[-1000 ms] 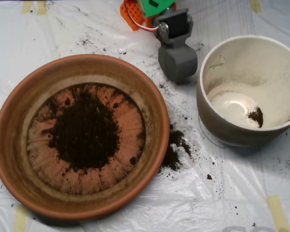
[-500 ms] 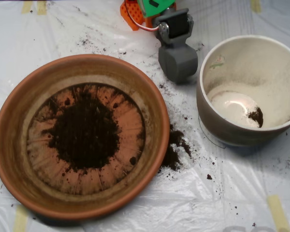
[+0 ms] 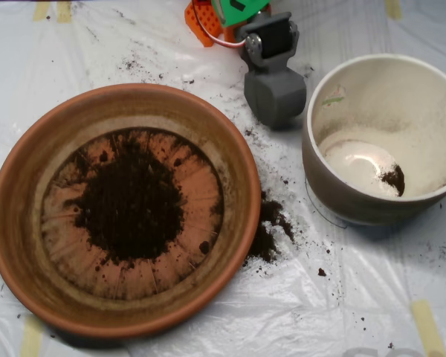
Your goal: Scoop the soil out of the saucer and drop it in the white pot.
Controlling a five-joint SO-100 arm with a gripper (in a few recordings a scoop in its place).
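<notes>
The terracotta saucer (image 3: 15, 223) lies at the left, with a dark heap of soil (image 3: 130, 204) in the middle of its ridged base. At the right stands the white pot (image 3: 334, 190), dusty inside, with a small clump of soil (image 3: 393, 179) on its bottom. My grey scoop (image 3: 276, 95) hangs at the top centre, between the saucer's far rim and the pot's left rim. Its two halves look shut together, and I see no soil on it.
Spilled soil (image 3: 269, 227) lies on the white plastic sheet between saucer and pot, and grains are scattered around the scoop and above the saucer. Orange and green arm parts (image 3: 223, 15) sit at the top edge. Tape strips (image 3: 427, 327) hold the sheet.
The scoop has not moved. The soil, saucer and pot are unchanged.
</notes>
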